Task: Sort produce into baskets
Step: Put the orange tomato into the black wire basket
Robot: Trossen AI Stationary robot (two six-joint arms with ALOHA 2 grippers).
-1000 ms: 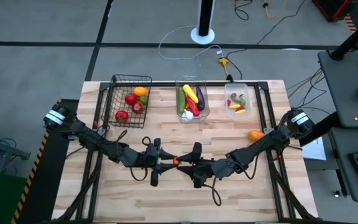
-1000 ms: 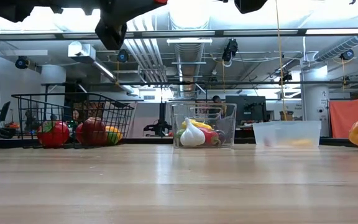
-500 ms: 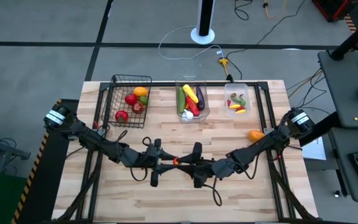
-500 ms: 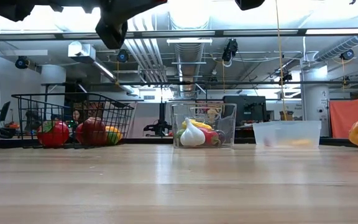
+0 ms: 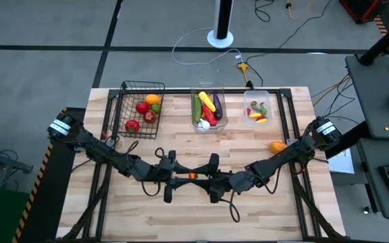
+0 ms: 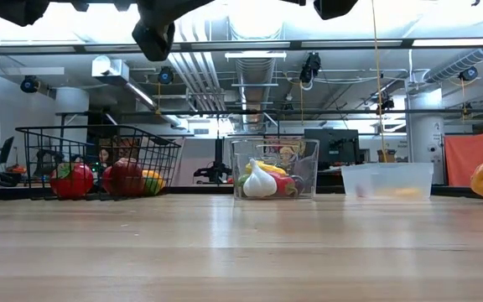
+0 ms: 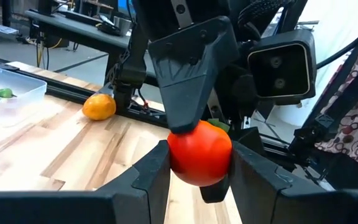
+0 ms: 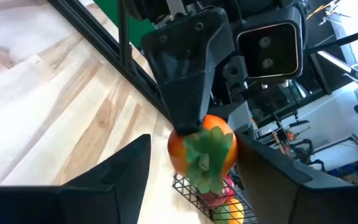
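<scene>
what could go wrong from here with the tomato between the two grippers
1. Only the left gripper clamps the tomato. The right gripper stands open around it, above the table. If the left lets go too soon, the tomato likely drops and rolls.
2. The grippers sit almost nose to nose, so a small misalignment may knock their fingers together.
3. The orange fruit lies beside the right arm near the table edge and may get swept off.

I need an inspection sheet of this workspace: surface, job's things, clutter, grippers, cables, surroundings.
Surface: wooden table.
Job's things: wire basket, tall clear bin and shallow bin hold produce; orange pepper loose near the table's right edge; red tomato held above mid-table.
Clutter: nothing seen.
Grippers: left gripper shut on the tomato; right gripper facing it, jaws open around it.
Cables: white cable on the floor.
Surroundings: workshop, white stand.
</scene>
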